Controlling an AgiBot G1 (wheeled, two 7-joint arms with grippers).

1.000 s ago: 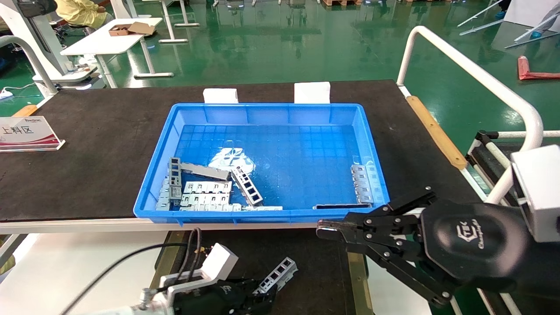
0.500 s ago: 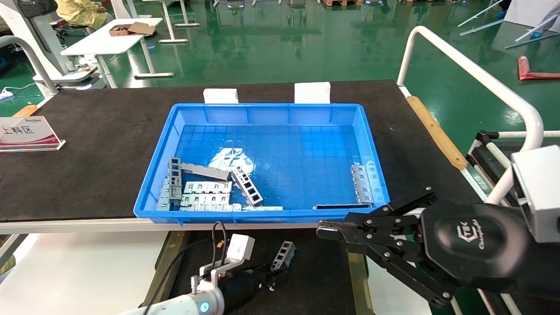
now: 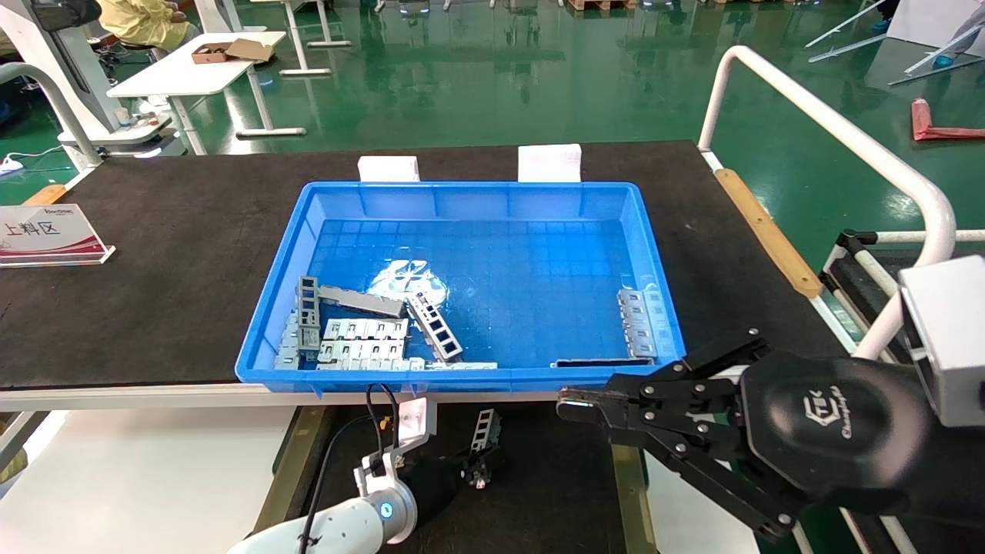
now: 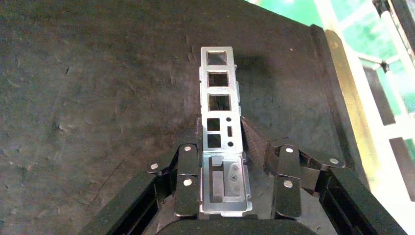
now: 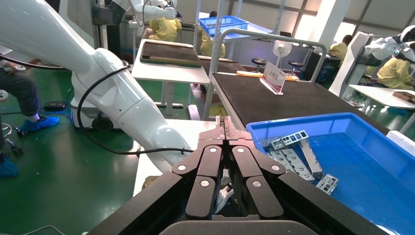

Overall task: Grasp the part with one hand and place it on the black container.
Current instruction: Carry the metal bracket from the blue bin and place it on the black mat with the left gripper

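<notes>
The part [image 3: 485, 432] [image 4: 219, 104], a silver-grey ladder-like bar with square windows, is held by one end in my left gripper [image 3: 475, 464] [image 4: 222, 147], which is shut on it. It hangs low over the dark floor of the black container [image 3: 558, 481] [image 4: 88, 98], below the table's front edge. I cannot tell whether it touches the floor. A brass-yellow rail [image 3: 295, 450] [image 4: 353, 110] runs along the container's side. My right gripper [image 3: 573, 402] [image 5: 224, 125] hovers shut and empty at the right, near the blue crate's front right corner.
A blue crate [image 3: 462, 190] on the black table mat [image 3: 154, 254] holds several more metal parts [image 3: 362, 335], most at its front left. A sign stand [image 3: 46, 235] sits far left, and a white rail [image 3: 816, 115] curves at the right.
My left gripper has moved forward and to the right over the black container, turning the part from slanted to pointing away from me. The right arm has not moved.
</notes>
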